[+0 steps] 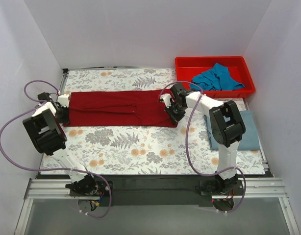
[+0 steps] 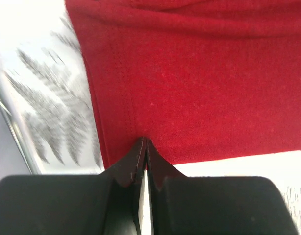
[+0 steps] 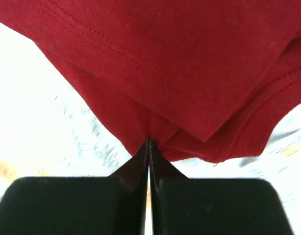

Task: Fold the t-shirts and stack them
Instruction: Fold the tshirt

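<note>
The dark red t-shirt (image 1: 118, 107) lies stretched as a long folded strip across the floral table. My left gripper (image 1: 63, 115) is shut on its left end near the near corner, seen in the left wrist view (image 2: 144, 142) pinching the hem of the red cloth (image 2: 199, 88). My right gripper (image 1: 171, 113) is shut on its right end, with the jaws closed on the layered red edge (image 3: 149, 142) of the shirt (image 3: 180, 68). The teal-blue t-shirt (image 1: 216, 78) lies crumpled in the red bin. The grey-blue t-shirt (image 1: 248, 132) lies folded at the right, partly behind my right arm.
The red plastic bin (image 1: 185, 66) stands at the back right corner. The floral tablecloth (image 1: 140, 149) covers the table. White walls close in the left, back and right sides. Purple cables loop beside both arms.
</note>
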Action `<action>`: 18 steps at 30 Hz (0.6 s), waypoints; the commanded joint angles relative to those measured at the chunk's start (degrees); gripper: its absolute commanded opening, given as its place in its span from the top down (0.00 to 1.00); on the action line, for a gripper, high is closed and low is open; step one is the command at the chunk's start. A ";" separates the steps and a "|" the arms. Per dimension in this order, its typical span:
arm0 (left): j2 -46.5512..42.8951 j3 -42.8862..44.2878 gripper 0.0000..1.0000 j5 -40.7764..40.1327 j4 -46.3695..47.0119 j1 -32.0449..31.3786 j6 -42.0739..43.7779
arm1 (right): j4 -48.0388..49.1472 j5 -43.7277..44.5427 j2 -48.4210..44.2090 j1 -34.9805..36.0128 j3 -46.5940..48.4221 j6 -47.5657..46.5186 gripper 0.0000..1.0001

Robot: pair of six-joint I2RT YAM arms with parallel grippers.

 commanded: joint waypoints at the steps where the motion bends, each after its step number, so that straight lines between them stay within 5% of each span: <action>1: -3.40 -5.27 1.00 -3.66 -8.04 1.18 5.03 | -3.46 -0.32 -5.56 0.44 -5.13 -0.73 0.99; 5: -7.70 -5.54 1.00 0.36 -13.04 1.36 8.02 | -4.60 -2.16 -9.16 0.44 -6.73 -0.12 0.99; 11: -16.40 1.49 0.69 22.57 -21.84 -1.71 15.84 | -7.15 -7.08 -15.31 0.27 -4.63 1.99 0.75; 13: -18.77 0.45 0.53 24.98 -20.28 -7.67 16.64 | -7.07 -8.23 -16.03 0.18 -3.48 3.04 0.67; 18: -29.23 -8.51 0.47 28.07 -7.37 -27.59 15.86 | -6.89 -7.45 -13.40 -1.14 -0.94 6.56 0.56</action>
